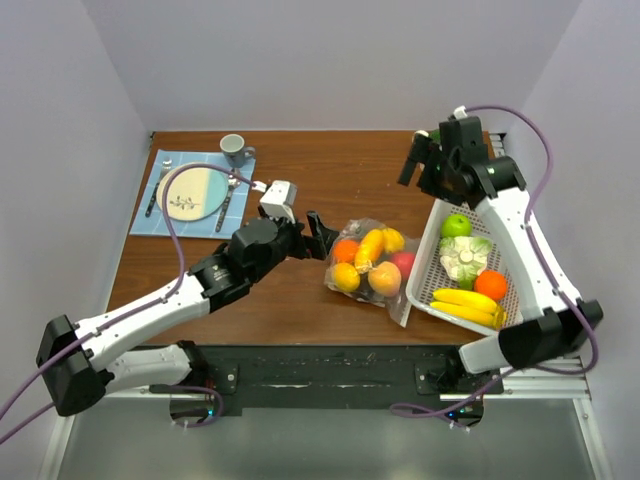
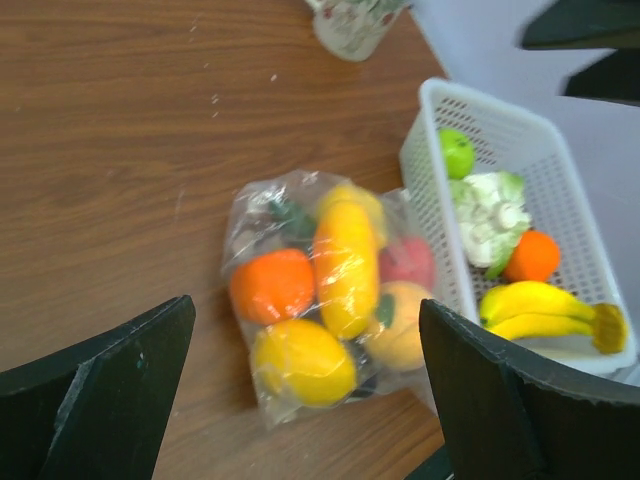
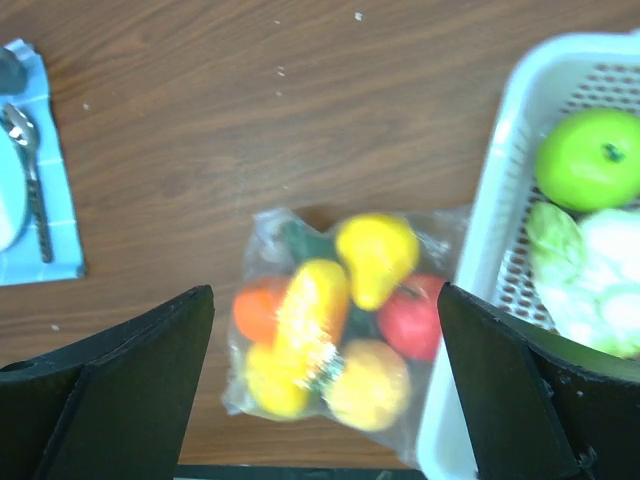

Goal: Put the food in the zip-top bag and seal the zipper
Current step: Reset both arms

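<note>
Bagging looks largely done to us: pieces of the food (image 1: 371, 244) sit inside the zip-top bag (image 1: 352, 228), which lies flat on the table (image 1: 300, 170), just beside the white basket (image 1: 428, 243), where a green apple, a cabbage, an orange and bananas lie. We cannot tell whether the zipper is pressed shut; its strip is not distinct in any view. We judge the step in hand to be sealing or checking the seal, so the next move calls for finding the mouth edge and pinching along it. The left gripper (image 1: 322, 235) hovers just left of the bag, jaws wide apart and holding nothing. The right gripper (image 1: 418, 160) hangs raised, well apart from the bag, jaws likewise spread and empty.
</note>
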